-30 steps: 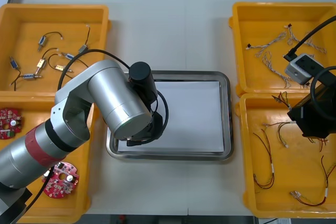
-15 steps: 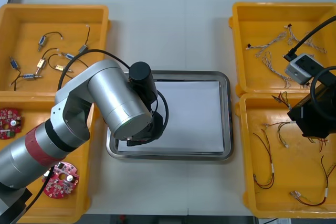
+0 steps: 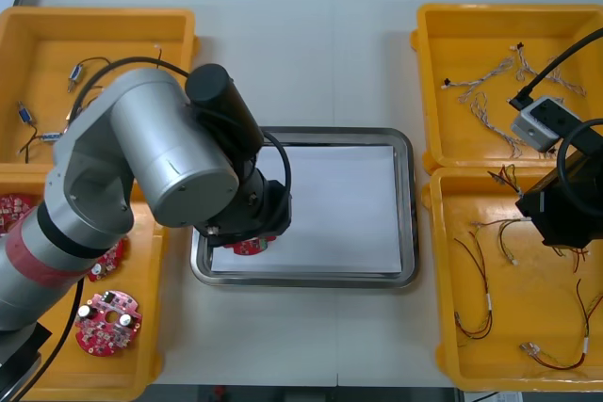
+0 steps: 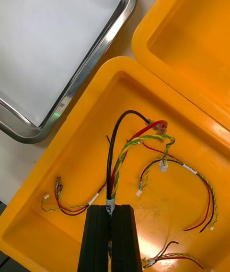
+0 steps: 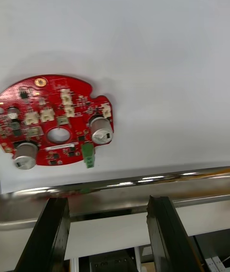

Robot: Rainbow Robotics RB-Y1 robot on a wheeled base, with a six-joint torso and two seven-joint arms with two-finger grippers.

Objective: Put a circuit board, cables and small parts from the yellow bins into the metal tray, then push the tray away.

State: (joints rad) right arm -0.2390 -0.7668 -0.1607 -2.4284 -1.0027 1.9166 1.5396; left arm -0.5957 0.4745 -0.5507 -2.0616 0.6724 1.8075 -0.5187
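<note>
Lying in the tray (image 3: 330,136), the board (image 5: 57,121) sits by the left gripper (image 5: 108,200), its fingers (image 5: 55,224) wide apart. The right gripper (image 4: 110,209) pinches cables (image 4: 117,157) over a bin (image 4: 72,147).

Steep overhead, two close wrists, shared tray (image 3: 412,214)

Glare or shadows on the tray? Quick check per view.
Left wrist view: bright streaks on the metal tray rim, faint shadow on its white inside near the circuit board, beyond the open left hand. Right wrist view: sheen on the tray rim; right hand shut on cables. Front view: dark shadow under the left arm at the tray's near-left corner.
</note>
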